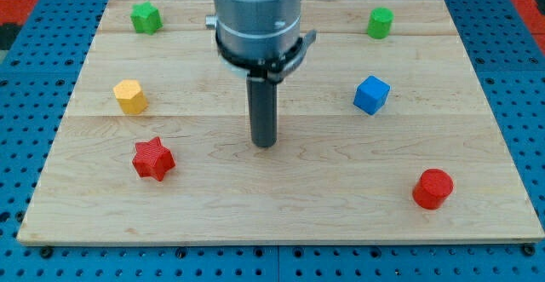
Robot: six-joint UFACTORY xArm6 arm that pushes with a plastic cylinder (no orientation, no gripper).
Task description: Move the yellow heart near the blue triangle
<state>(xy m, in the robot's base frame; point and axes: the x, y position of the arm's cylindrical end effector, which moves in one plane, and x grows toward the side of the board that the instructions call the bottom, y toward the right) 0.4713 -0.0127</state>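
You see my tip (264, 143), a bare rod grasping nothing, mid-surface (298, 222) with open room all round. The yellow block (129, 96) sits well left of it, clear of the left edge, above the red star (153, 158). The blue block (371, 94) lies well right.

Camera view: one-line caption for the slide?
My tip rests mid-board, between the yellow block and red star at the view's left and the blue cube at right.
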